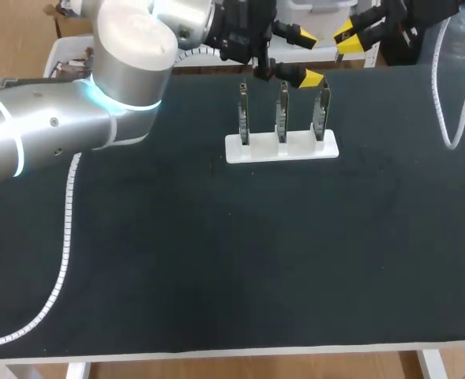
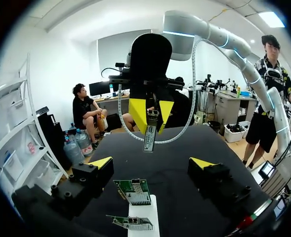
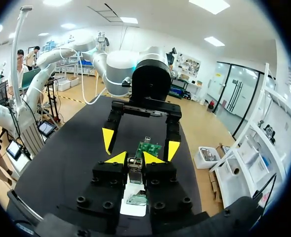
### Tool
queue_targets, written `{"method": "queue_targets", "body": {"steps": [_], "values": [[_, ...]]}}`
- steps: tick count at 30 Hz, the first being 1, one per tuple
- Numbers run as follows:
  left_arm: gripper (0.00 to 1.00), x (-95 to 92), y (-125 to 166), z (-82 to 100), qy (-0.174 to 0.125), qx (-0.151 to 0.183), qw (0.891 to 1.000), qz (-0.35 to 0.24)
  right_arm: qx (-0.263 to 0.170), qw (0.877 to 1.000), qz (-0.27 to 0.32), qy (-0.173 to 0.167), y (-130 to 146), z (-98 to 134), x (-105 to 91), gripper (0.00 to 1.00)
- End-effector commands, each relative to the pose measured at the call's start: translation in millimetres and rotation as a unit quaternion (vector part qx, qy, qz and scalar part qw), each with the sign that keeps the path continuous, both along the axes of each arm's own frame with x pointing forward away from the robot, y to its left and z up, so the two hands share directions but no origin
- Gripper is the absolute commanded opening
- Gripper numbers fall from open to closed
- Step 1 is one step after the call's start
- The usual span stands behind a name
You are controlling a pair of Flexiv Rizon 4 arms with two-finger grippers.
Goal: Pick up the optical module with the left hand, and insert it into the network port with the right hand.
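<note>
The optical module (image 2: 150,132), a slim metal piece with a blue label, hangs pinched between the yellow tips of my right gripper (image 3: 135,158), which is shut on it above the table's far edge. Facing it is my left gripper (image 2: 151,163), open with nothing between its fingers. In the head view the left gripper (image 1: 309,58) hovers just behind the white stand (image 1: 282,148), and the right gripper (image 1: 349,39) is to its right. Three green network cards (image 1: 281,113) stand upright in the stand. The cards (image 2: 134,191) lie below and between the left fingers.
A white segmented cable (image 1: 65,237) trails over the black table on the left. Another cable (image 1: 445,103) loops down at the far right. The table's front edge (image 1: 232,351) runs along the near side.
</note>
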State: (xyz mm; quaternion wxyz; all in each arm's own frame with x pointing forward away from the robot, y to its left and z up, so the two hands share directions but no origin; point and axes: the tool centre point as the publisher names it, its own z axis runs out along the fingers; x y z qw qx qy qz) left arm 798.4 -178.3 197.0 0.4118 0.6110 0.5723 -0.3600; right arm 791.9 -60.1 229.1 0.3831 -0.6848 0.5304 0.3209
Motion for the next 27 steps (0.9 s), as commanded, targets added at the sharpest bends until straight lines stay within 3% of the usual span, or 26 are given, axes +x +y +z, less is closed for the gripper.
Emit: {"method": "queue_targets", "body": {"steps": [1,13,23,27], "values": [[1.0,3.6,-3,3.5,0.0,0.02,1.0,-0.004,0.0,1.0,0.0,-0.001,0,0,-0.6,0.0],[1.0,-11.9,13,2.7,0.022,0.037,0.999,0.027,0.0,1.0,0.0,-0.001,0,0,-0.6,0.0],[1.0,-12.2,13,1.0,0.035,0.033,0.998,0.027,0.0,1.0,0.0,-0.001,0,0,-0.6,0.0],[1.0,-12.2,13,1.0,0.035,0.033,0.998,0.027,-0.019,0.999,0.015,0.033,-1,-7,-0.6,0.0]]}}
